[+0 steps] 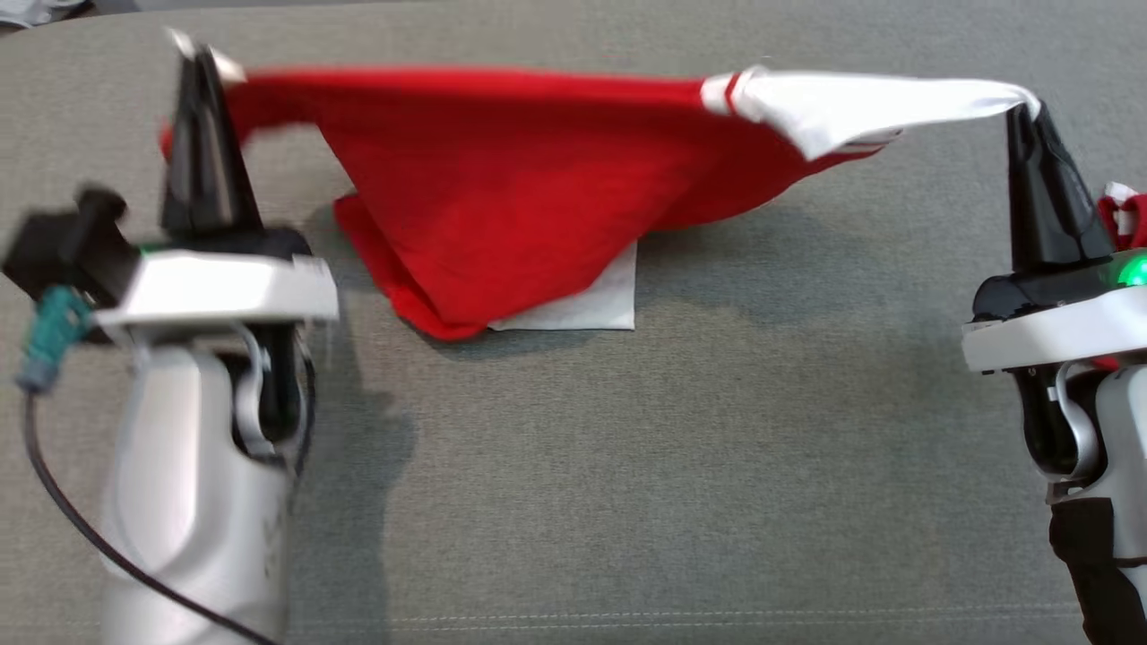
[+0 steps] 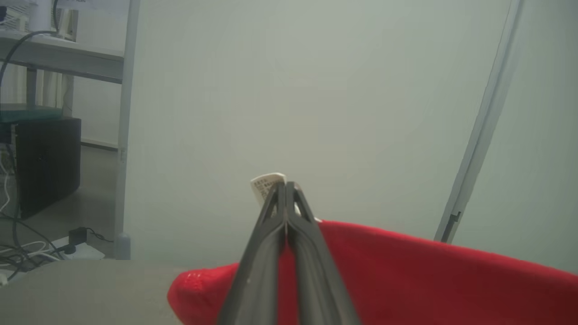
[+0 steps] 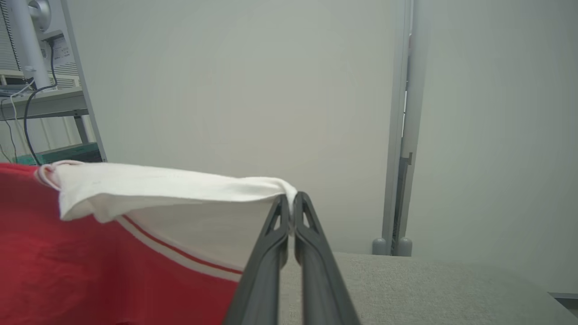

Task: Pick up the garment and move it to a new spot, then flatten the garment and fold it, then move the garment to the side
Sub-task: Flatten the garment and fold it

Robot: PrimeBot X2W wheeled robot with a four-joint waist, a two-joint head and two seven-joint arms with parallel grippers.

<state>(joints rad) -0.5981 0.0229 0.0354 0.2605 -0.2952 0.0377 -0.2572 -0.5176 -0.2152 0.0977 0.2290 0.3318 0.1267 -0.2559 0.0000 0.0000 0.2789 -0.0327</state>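
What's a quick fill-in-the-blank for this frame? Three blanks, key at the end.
1. The left pincer pinches the garment at its ____ part.
2. The right pincer pinches it at its ____ part.
3. A small printed label pokes out beside the tips of the ____ pincer.
Missing words: red; white; left.

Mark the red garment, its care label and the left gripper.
red garment (image 1: 538, 179), head view, on its hanging red body
care label (image 2: 264, 186), left wrist view, on its printed face
left gripper (image 2: 286, 185), left wrist view, between its shut fingertips
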